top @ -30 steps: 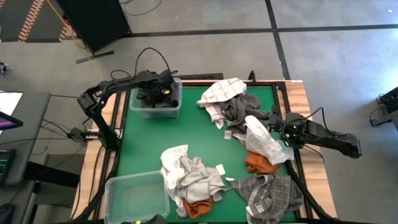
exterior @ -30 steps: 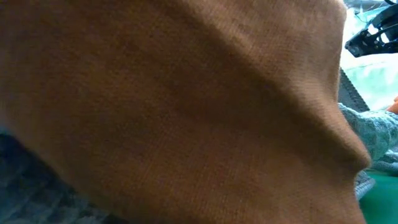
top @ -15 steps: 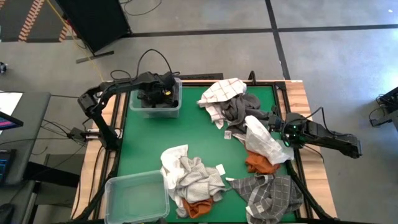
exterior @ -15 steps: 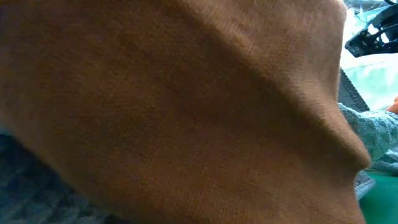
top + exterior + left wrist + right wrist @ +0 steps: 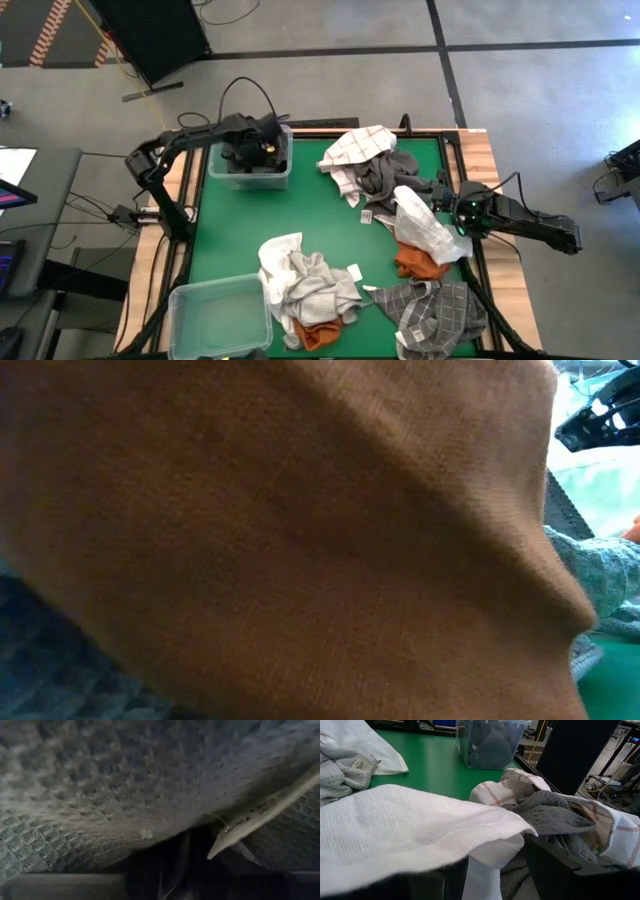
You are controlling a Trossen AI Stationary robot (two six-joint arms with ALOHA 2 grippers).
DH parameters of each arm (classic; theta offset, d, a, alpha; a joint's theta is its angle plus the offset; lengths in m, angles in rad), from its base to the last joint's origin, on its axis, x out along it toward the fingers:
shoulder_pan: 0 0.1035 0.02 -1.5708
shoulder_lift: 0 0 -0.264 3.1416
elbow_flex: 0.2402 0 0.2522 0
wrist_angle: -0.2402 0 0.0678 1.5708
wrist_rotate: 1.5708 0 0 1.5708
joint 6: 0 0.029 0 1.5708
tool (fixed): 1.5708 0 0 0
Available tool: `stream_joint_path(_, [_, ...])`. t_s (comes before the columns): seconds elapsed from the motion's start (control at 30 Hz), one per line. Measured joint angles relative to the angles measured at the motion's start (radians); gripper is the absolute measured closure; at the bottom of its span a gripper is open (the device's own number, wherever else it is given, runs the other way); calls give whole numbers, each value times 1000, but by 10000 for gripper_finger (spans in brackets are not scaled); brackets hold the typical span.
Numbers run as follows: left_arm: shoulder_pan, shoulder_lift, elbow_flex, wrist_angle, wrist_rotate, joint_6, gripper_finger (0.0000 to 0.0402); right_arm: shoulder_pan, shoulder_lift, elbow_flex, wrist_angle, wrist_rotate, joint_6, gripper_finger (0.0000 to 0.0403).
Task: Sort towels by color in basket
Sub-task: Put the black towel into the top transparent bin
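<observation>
My left gripper (image 5: 255, 150) is down inside the clear bin (image 5: 215, 172) at the table's far left, over a dark grey towel (image 5: 125, 785) that fills its wrist view. Loose towels lie on the green table. A red-lined white one (image 5: 360, 145) and a dark grey one (image 5: 380, 175) are at the far middle. A white one (image 5: 425, 228) lies over a rust orange one (image 5: 418, 263) at the right. My right gripper (image 5: 447, 203) waits open at the right edge, beside that white towel (image 5: 410, 830). My right gripper pinches nothing. The white towel's hemmed edge (image 5: 485, 832) lies across in front of and over its fingers (image 5: 555, 867). I cannot tell whether the cloth rests on them.
An empty clear bin (image 5: 185, 300) stands at the near left. Beside it lies a heap of cream and grey towels (image 5: 305, 285) with a rust one (image 5: 318, 333). A grey checked towel (image 5: 435, 315) lies at the near right. A rust orange towel (image 5: 280, 540) blocks the low view.
</observation>
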Motion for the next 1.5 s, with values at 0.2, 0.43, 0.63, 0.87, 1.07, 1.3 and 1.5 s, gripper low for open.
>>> stream_joint_path(0.2, [0, -8, 91, -87, 5, 18, 294, 0, 0, 0, 0, 0, 0, 186])
stream_joint_path(0.43, [0, -61, 207, -161, -21, 22, 294, 0, 0, 0, 0, 0, 0, 186])
stream_joint_path(0.63, [-9, -121, 236, -162, -165, 28, 294, 0, 0, 0, 0, 0, 0, 186])
stream_joint_path(0.87, [-14, -118, 215, -89, -226, 80, 294, 0, 0, 0, 0, 0, 0, 186])
stream_joint_path(1.07, [-14, -119, 213, -37, -250, 120, 292, 0, 0, 0, 0, 0, 0, 186])
stream_joint_path(1.3, [-28, -117, 213, -38, -270, 205, 231, 0, 0, 0, 0, 0, 0, 186])
stream_joint_path(1.5, [-46, -117, 213, -9, -285, 312, 151, 0, 0, 0, 0, 0, 0, 186])
